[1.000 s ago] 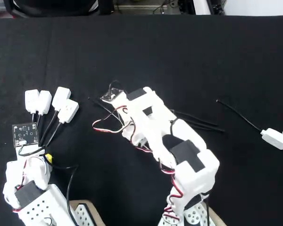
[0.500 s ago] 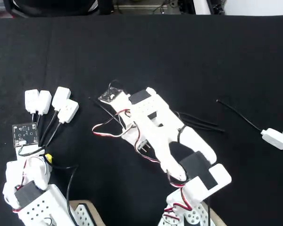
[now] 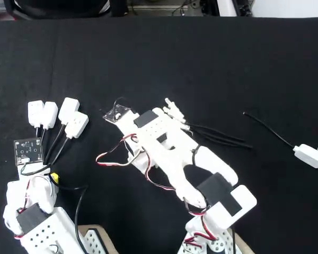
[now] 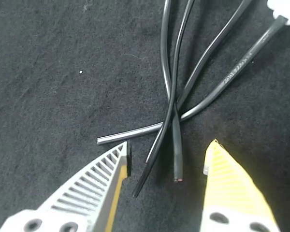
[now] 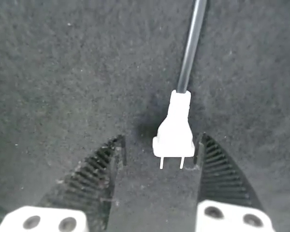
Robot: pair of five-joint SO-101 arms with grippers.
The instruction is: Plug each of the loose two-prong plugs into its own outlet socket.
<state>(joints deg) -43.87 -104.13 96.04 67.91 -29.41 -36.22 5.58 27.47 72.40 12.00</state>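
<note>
Lying within the spread right hand [image 5: 162, 140] is one plug [image 5: 175, 131].

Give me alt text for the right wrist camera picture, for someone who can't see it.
A white two-prong plug lies on black cloth between the open fingers of the right gripper, prongs pointing toward the gripper. Its black cable runs away from the gripper.
</note>
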